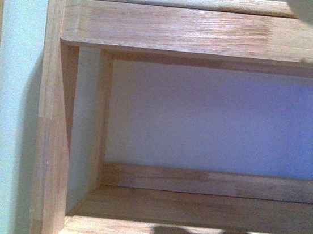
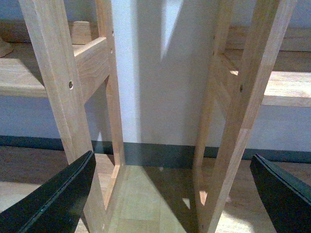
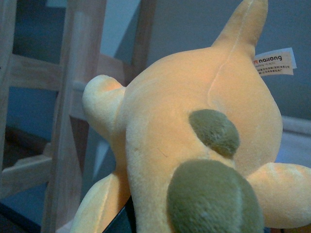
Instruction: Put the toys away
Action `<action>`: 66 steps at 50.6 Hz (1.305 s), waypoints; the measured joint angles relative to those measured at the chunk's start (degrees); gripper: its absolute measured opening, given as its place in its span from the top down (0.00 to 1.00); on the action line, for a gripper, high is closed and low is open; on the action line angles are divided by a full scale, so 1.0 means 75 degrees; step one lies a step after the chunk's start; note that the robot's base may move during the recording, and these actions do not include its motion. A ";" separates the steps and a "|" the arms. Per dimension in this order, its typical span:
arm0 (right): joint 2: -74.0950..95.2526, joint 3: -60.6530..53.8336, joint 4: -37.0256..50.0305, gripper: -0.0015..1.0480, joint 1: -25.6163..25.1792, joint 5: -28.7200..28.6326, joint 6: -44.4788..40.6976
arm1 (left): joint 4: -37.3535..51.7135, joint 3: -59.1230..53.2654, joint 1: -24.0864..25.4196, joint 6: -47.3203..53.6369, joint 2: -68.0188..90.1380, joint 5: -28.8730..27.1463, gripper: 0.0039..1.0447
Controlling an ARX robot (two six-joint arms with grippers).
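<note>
The orange-yellow plush animal (image 3: 184,126) fills the right wrist view, with dark olive spots, stubby limbs and a white sewn-in label. My right gripper is shut on it; only a dark finger edge (image 3: 124,218) shows under the plush. My left gripper (image 2: 172,194) is open and empty, its two black fingers (image 2: 53,199) wide apart, hanging above the floor between wooden shelf legs. Neither gripper nor the plush shows in the front view.
The front view looks into a wooden shelf compartment (image 1: 191,207) with a board (image 1: 201,34) above and an upright post (image 1: 51,138) at the left. Wooden shelf posts (image 2: 63,97) and rails stand close in both wrist views (image 3: 73,121). A white wall (image 2: 160,73) with dark skirting lies behind.
</note>
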 joint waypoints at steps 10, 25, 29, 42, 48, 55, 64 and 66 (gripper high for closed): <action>0.0670 0.1259 -0.0047 0.84 -0.0600 -0.0353 0.0166 | 0.0000 0.0000 0.0000 0.0000 0.0000 0.0000 0.05; 0.2538 0.2958 0.0350 0.84 -0.0991 -0.0283 0.0787 | 0.0000 0.0000 0.0000 0.0000 0.0000 0.0000 0.05; 0.3101 0.3348 0.0350 0.84 -0.0880 -0.0160 0.0883 | 0.0000 0.0000 0.0000 0.0003 0.0000 0.0000 0.05; 0.5036 0.5074 0.0090 0.84 -0.0358 0.0146 0.1023 | 0.0000 0.0000 0.0000 0.0000 0.0000 0.0000 0.05; 0.5767 0.5965 -0.0277 0.84 -0.0233 0.0146 0.1317 | 0.0000 0.0000 0.0000 0.0000 0.0000 0.0000 0.05; 0.6531 0.6834 -0.0641 0.84 -0.0195 0.0111 0.1891 | 0.0000 0.0000 0.0000 0.0000 0.0000 0.0000 0.05; 0.7563 0.8020 -0.1276 0.84 -0.0117 -0.0265 0.3177 | 0.0000 0.0000 0.0000 0.0000 0.0000 0.0000 0.05; 0.7664 0.8148 -0.1341 0.84 -0.0087 -0.0294 0.3302 | 0.0000 0.0000 0.0000 0.0000 0.0000 0.0000 0.05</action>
